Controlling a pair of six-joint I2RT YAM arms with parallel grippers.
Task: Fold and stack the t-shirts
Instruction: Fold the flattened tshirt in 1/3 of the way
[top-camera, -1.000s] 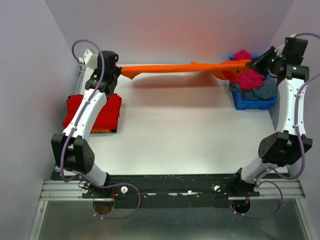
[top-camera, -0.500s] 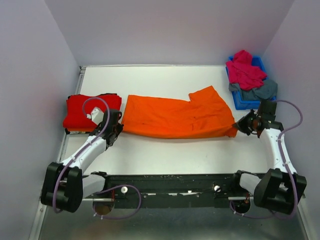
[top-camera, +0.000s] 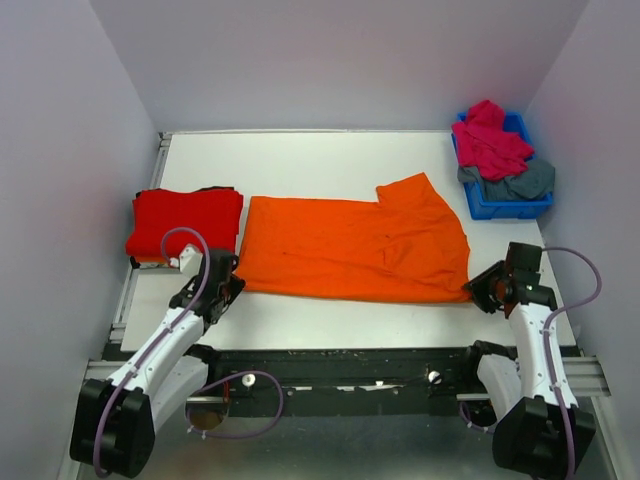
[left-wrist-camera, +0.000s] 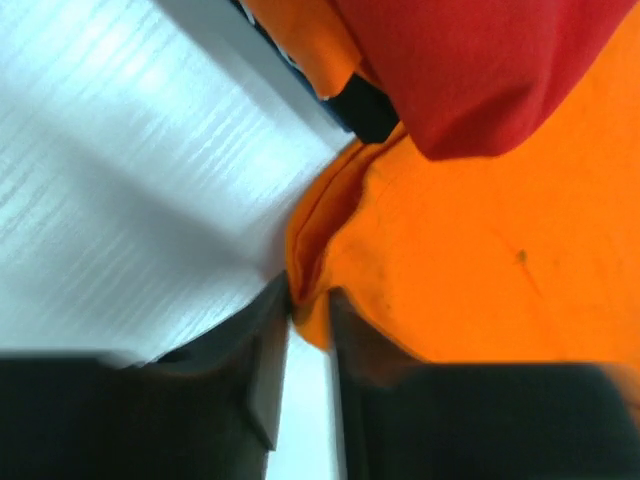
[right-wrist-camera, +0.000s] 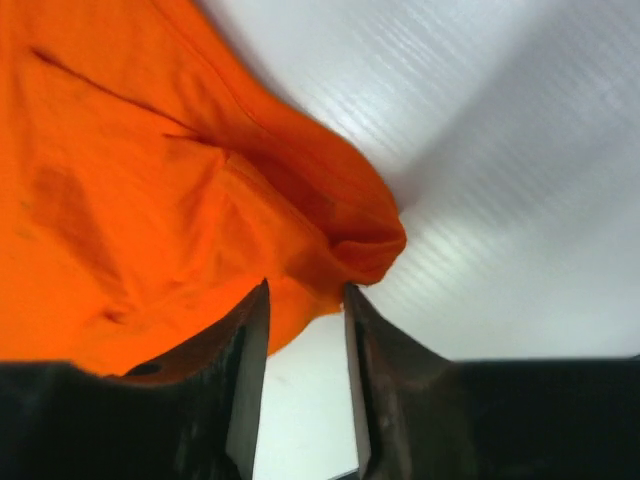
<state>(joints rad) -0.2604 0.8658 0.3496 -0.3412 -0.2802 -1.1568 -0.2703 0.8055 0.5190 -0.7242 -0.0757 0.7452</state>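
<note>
A second ago I held the orange shirt (top-camera: 355, 250) stretched in the air. Now it lies flat between my left jaws (left-wrist-camera: 310, 298) and right jaws (right-wrist-camera: 305, 290), both just parting with its near corners still at their tips, so I judge it ready for the next fold. Beyond my left jaws sits the folded red shirt (top-camera: 185, 222) and beyond my right a bin (top-camera: 500, 210) with the pink shirt (top-camera: 488, 140) and grey shirt (top-camera: 520, 182), all on a white surface (top-camera: 300, 165) between lilac walls (top-camera: 330, 60).
</note>
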